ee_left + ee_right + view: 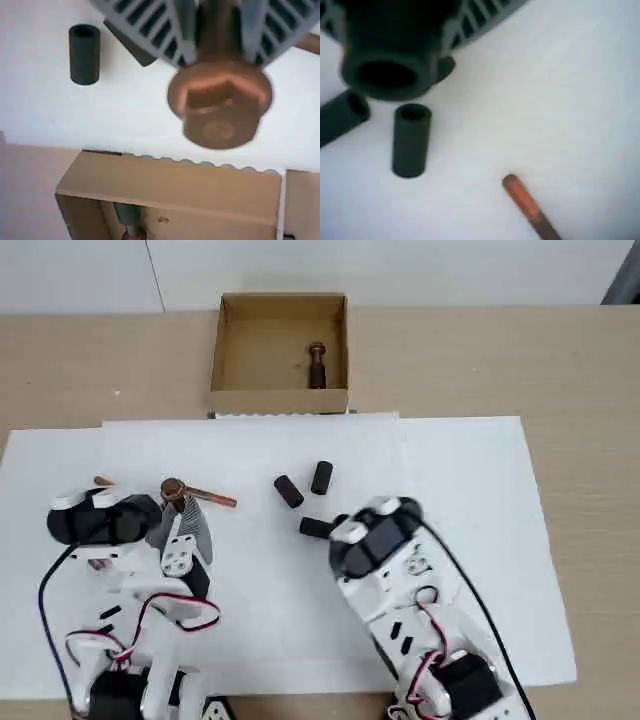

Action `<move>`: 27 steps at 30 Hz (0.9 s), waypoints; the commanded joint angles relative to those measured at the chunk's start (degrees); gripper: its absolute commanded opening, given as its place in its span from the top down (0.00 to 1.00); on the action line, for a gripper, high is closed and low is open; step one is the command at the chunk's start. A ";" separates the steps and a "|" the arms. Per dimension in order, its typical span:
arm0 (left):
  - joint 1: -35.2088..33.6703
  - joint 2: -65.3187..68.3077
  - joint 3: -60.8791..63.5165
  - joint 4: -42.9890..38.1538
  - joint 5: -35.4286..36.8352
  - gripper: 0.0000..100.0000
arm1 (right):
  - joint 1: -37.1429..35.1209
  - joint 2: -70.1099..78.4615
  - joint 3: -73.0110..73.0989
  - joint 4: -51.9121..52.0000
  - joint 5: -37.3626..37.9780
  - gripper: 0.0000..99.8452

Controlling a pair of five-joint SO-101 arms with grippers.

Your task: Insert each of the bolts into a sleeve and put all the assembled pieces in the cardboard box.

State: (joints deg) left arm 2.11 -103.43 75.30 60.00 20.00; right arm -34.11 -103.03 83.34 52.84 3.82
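High view, items as I saw them from above the bench [585,370]:

1. Left end effector [176,508]: pressed together on a held bolt [220,107]. The copper shaft sat between the grey ribbed fingers [145,30], and the hex head stuck out past the fingertips.
2. Loose bolt [212,498]: lay flat on the white sheet [480,540], right beside the left end effector's tip, on the side toward the other arm. I could not tell whether it touched the held bolt.
3. Third bolt [103,481]: one copper end showed on the outer side of the left arm; the rest was hidden.
4. Right end effector [330,529]: pinched a held sleeve [387,94], black, its open bore turned toward the wrist camera.
5. First loose sleeve [288,491] and second loose sleeve [321,477]: both lay on the sheet just ahead of the right end effector, between it and the box. They were near each other but apart.
6. Cardboard box [228,350]: stood open on the bench well ahead of both end effectors, against the sheet's far edge.
7. Assembled piece [317,365]: lay inside the box, near the wall on the right arm's side.
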 commanded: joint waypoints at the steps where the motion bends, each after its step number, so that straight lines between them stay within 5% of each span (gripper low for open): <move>1: 0.35 -0.79 0.48 -4.75 5.01 1.00 | -3.38 -0.84 1.23 -4.44 -0.53 1.00; 9: 11.78 -0.79 1.36 -11.43 18.46 1.00 | -8.48 -0.84 6.33 -10.95 -0.09 1.00; 27: 21.27 -0.62 3.12 -13.63 18.73 1.00 | -11.82 -0.92 4.92 -13.23 -0.09 1.00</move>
State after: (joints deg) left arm 22.68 -103.43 78.11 47.96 38.46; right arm -45.63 -102.95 90.55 41.85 3.82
